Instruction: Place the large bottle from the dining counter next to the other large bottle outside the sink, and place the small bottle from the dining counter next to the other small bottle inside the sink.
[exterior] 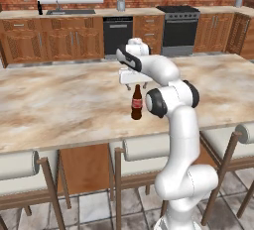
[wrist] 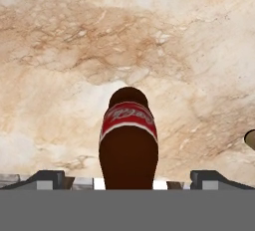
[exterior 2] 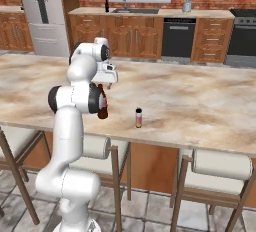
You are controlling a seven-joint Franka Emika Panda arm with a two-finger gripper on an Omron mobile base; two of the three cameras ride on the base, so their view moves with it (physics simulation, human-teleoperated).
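Brick walls and brown wooden cabinets can be seen at the back of the kitchen, with a steel sink (exterior: 70,12) set under a white window and a black oven (exterior: 180,29) off to the right of it. Most of the foreground is taken up by a wide beige marble dining counter (exterior: 64,100), and cushioned wooden stools (exterior 2: 220,168) are lined up along its near edge.

From the right base view, a steel fridge (exterior 2: 44,13) is shown at the far left, plus a small bottle with a dark cap and red-yellow label (exterior 2: 138,118) stood upright on the counter, well apart from the arm. It's cut off at the right edge in the hand view.

A large dark-brown cola bottle with a red label (exterior: 136,103) is stood upright on the counter. The white arm is bent over it, and the gripper (exterior: 133,86) is held pointing down just above the bottle's cap, jaws spread wide with nothing gripped.
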